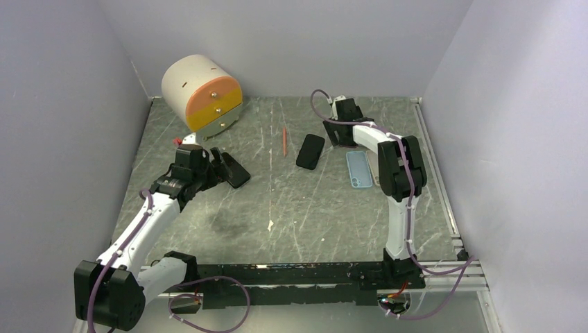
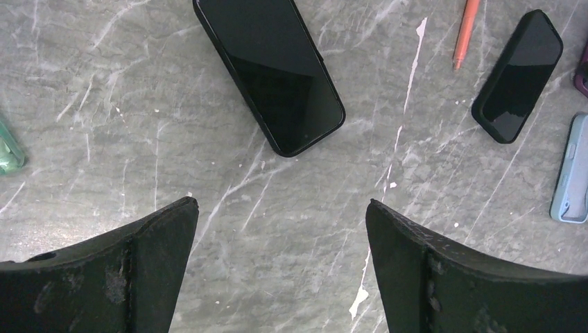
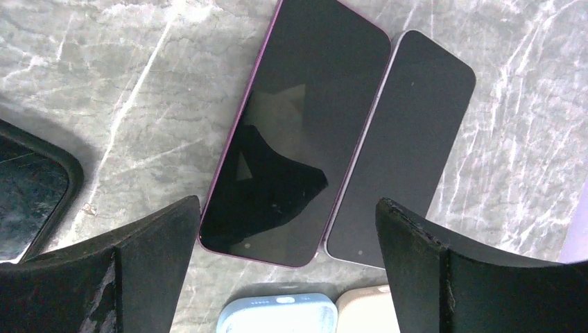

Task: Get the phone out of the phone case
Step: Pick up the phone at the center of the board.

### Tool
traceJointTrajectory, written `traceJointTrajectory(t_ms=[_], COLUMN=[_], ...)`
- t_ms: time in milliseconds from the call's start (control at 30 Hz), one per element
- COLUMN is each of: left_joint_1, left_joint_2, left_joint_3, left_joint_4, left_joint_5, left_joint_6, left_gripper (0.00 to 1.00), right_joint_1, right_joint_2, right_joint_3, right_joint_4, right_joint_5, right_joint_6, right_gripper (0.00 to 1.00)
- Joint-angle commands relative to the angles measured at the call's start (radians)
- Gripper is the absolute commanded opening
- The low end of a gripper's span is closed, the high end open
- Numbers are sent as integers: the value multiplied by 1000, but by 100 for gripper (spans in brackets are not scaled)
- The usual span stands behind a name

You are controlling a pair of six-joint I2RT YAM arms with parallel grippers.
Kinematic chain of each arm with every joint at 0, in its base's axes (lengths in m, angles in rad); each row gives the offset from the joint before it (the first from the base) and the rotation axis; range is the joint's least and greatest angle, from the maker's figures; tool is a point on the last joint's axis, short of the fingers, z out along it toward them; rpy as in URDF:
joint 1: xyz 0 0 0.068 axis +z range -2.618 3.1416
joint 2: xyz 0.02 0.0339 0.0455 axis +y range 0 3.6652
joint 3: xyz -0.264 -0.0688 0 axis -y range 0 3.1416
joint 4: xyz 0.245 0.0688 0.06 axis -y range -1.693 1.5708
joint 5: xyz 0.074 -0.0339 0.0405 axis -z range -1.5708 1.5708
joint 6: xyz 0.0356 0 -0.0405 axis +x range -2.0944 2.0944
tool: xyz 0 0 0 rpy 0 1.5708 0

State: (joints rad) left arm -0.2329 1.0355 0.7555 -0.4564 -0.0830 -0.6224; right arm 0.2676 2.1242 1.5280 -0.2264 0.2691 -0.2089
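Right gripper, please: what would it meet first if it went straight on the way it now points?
Most likely the purple-rimmed phone, lying screen-up directly ahead between the open fingers of the right gripper; the grey device beside it sits nearer one finger. Depth is hard to judge.

top: high, behind arms | wrists: close, downward | top+left share: pen (image 1: 284, 141)

Grey white-veined table (image 1: 312, 208), black phone (image 2: 277, 76), light-blue case (image 1: 358, 168), orange pen (image 1: 284, 141), purple-edged phone (image 3: 298, 132)
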Motion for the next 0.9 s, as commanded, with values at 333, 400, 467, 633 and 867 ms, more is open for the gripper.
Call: traceJointTrajectory(t_ms=[333, 400, 467, 633, 867], left_joint_1=[7, 7, 7, 7, 9], left_joint_2=[-19, -20, -23, -29, -40], left_joint_3=[2, 0, -1, -1, -5], left_joint_4=[2, 5, 6, 1, -5], left_joint_5=[18, 19, 19, 18, 20], left_joint_6=[-20, -20, -22, -24, -26], left_gripper=[95, 95, 95, 95, 95], right_joint_1=[-16, -19, -21, -29, -42], right_joint_2=[-1, -16, -25, -39, -56], right_joint_3=[-7, -14, -18, -26, -36], right_joint_4=[-26, -28, -35, -49, -65], right_joint_5=[109, 111, 106, 109, 125], right_joint_6=[-35, -25, -17, 8, 30], right_gripper=[99, 99, 99, 99, 99])
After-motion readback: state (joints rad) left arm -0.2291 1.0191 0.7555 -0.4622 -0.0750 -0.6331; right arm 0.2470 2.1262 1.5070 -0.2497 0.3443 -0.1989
